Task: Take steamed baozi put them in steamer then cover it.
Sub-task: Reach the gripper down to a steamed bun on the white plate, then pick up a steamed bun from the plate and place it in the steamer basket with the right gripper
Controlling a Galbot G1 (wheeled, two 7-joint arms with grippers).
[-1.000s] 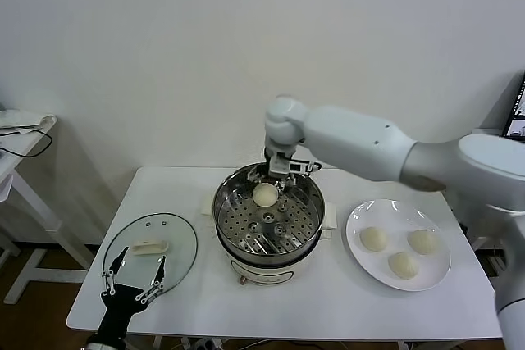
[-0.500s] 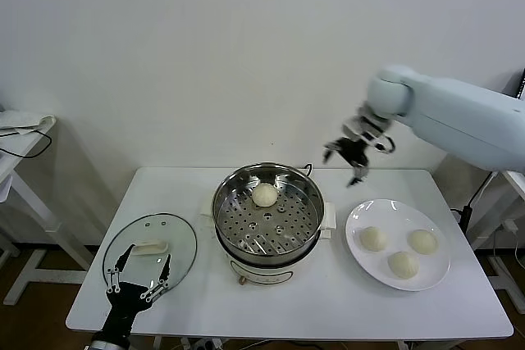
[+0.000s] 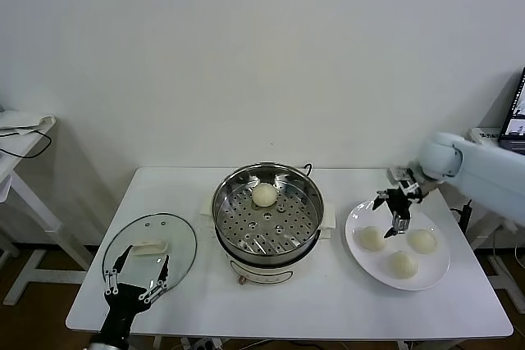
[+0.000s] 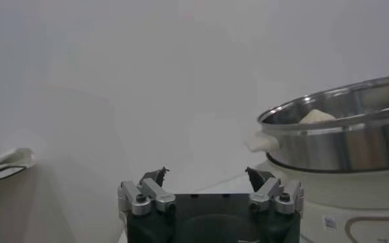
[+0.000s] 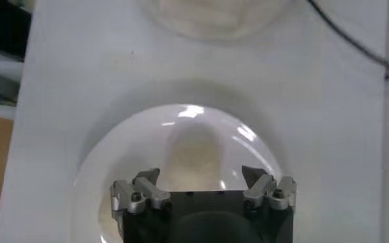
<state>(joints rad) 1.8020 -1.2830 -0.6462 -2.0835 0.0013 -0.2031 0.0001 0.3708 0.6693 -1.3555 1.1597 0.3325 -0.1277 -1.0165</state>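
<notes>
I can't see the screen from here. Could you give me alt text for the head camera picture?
The right gripper hangs open over a white plate holding three baozi, with a fourth already in the open steel steamer at the middle of a white table. The glass cover lies flat to the left, the left gripper open beside it.

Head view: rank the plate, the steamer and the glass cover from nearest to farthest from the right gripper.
1. The white plate, directly under the open right gripper, on the table's right side.
2. The steamer, mid-table, to that gripper's left.
3. The cover, at the table's left end, by the left gripper.
</notes>
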